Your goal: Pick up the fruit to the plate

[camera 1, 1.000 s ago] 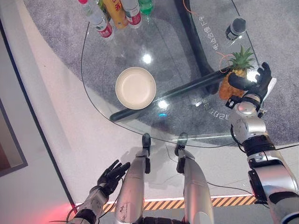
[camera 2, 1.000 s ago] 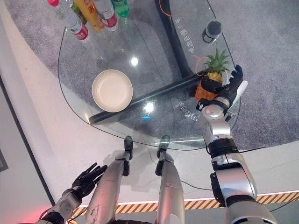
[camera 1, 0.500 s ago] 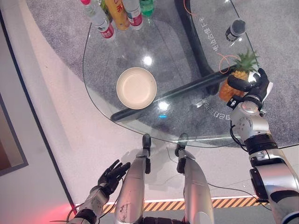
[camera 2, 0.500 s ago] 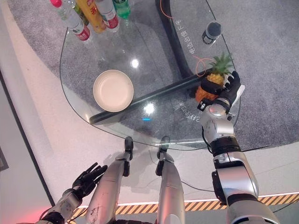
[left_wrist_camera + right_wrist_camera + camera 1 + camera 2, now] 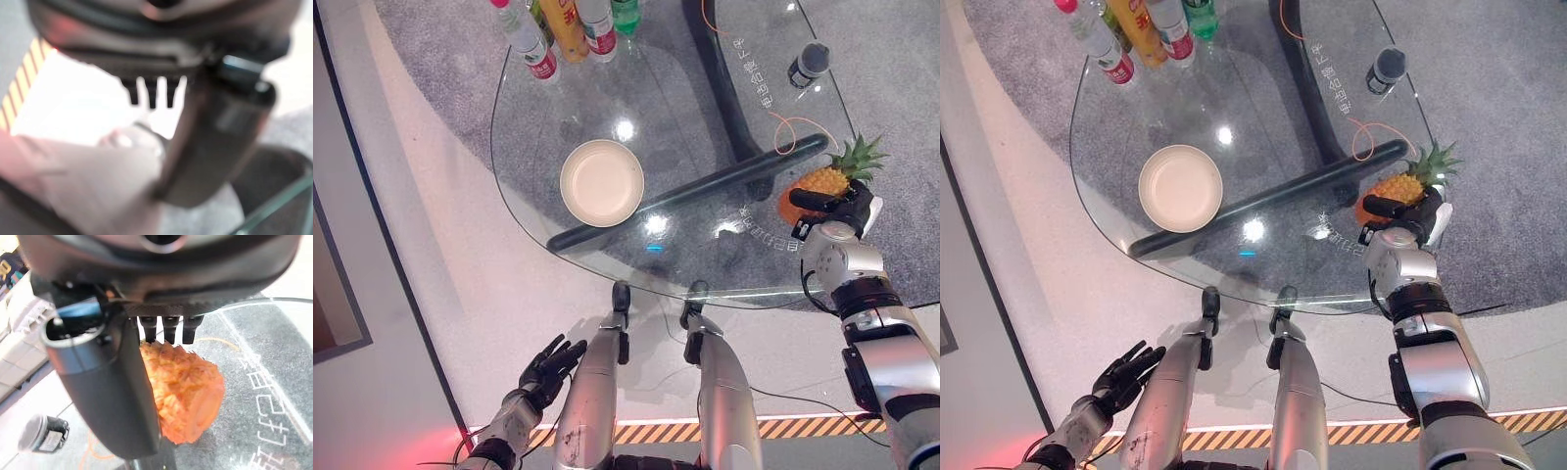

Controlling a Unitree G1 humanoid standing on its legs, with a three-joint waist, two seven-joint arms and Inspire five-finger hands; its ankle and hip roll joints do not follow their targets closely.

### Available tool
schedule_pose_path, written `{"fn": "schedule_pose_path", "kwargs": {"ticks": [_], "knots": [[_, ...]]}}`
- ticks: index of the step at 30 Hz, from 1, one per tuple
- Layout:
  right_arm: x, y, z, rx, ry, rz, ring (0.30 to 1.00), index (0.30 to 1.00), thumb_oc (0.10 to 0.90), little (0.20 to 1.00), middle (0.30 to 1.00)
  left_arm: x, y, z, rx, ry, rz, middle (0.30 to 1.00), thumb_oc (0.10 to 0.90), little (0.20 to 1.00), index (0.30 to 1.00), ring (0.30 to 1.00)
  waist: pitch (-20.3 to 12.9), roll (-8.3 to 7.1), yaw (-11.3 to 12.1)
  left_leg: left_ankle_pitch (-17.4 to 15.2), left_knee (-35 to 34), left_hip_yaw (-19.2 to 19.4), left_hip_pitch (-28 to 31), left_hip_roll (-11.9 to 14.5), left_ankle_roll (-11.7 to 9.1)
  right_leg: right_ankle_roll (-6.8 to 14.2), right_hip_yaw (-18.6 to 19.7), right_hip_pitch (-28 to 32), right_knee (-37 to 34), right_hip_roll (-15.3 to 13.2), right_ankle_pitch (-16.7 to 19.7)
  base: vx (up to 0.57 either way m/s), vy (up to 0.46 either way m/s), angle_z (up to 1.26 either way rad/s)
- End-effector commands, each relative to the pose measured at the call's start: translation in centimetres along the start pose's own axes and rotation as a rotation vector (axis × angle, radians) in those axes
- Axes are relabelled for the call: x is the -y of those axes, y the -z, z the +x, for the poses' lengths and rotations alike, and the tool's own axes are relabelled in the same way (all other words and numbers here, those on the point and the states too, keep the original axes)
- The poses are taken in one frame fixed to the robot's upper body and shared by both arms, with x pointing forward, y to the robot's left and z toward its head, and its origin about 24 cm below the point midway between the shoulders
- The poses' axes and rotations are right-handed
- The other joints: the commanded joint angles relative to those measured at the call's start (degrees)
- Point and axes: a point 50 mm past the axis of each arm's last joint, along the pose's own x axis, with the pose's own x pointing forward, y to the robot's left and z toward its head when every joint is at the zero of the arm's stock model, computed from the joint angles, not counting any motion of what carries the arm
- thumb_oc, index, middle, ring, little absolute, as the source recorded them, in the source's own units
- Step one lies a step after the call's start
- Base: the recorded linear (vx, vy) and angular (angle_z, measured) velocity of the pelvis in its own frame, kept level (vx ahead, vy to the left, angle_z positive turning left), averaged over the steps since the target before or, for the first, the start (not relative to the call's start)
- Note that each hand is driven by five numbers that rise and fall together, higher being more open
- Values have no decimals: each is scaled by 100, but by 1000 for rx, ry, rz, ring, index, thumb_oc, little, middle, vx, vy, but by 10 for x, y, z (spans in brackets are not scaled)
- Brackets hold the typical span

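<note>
A small pineapple (image 5: 815,183) with a green crown lies tilted at the right edge of the glass table (image 5: 538,127). Its crown points away from the table's middle. My right hand (image 5: 848,208) is still open round it, with the thumb across the orange body and the fingers behind. In the right wrist view the thumb (image 5: 107,391) presses against the pineapple's (image 5: 188,391) side. A cream plate (image 5: 601,183) sits bare on the glass, well to the left of the fruit. My left hand (image 5: 548,365) hangs open low beside the table's near edge.
Several bottles (image 5: 563,24) stand at the table's far left edge. A dark cylinder (image 5: 808,64) and an orange cord (image 5: 793,122) are at the far right. A dark bar (image 5: 705,191) runs under the glass between plate and fruit.
The pineapple has tipped from upright to leaning, and has shifted towards the table's right edge with my right hand open round it. The left hand has stayed still.
</note>
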Motion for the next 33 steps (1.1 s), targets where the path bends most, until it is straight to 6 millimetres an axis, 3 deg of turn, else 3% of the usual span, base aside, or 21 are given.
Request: {"fn": "schedule_pose_path", "kwargs": {"ticks": [1, 21, 24, 25, 27, 33], "knots": [[-8, 9, -1, -50, -88, -97, 900, 900, 800, 900, 900, 13, 33, -6, -90, 76, -18, 900, 800, 900, 900, 900, -129, 289, 188, -387, 167, 48, -74, -390, 18, 106, -453, 73, 127, 119, -27, 0, 0, 0], [-29, -15, -11, -96, -107, 202, 900, 900, 800, 900, 900, 20, 38, -7, -103, 106, -17, 900, 800, 900, 900, 900, -129, 373, 377, -352, 243, -97, -333, -486, 73, 117, -546, -121, 200, 67, 15, 9, 25, 4], [-31, -21, -12, -48, -123, 132, 681, 681, 545, 645, 681, 21, 39, -8, -103, 110, -19, 900, 800, 900, 900, 900, -129, 384, 398, -342, 231, -111, -358, -501, 87, 128, -558, -141, 196, 56, 29, 10, 36, 3], [-32, -23, -13, -32, -133, 100, 526, 526, 364, 464, 526, 21, 39, -7, -102, 111, -19, 900, 800, 900, 900, 900, -129, 388, 406, -337, 229, -115, -372, -510, 93, 131, -566, -152, 195, 53, 36, 0, 0, 0], [-33, -27, -13, -3, -153, 39, 300, 300, 100, 200, 300, 20, 38, -8, -99, 113, -22, 900, 800, 900, 900, 900, -129, 394, 426, -319, 229, -124, -412, -519, 100, 134, -587, -178, 191, 42, 51, 1, 18, 0], [-34, -29, -12, 26, -196, -50, 300, 300, 100, 200, 300, 19, 36, -8, -93, 123, -20, 900, 800, 900, 900, 900, -129, 396, 473, -304, 269, -151, -520, -541, 112, 155, -633, -252, 226, 18, 67, 3, 17, 6]]}}
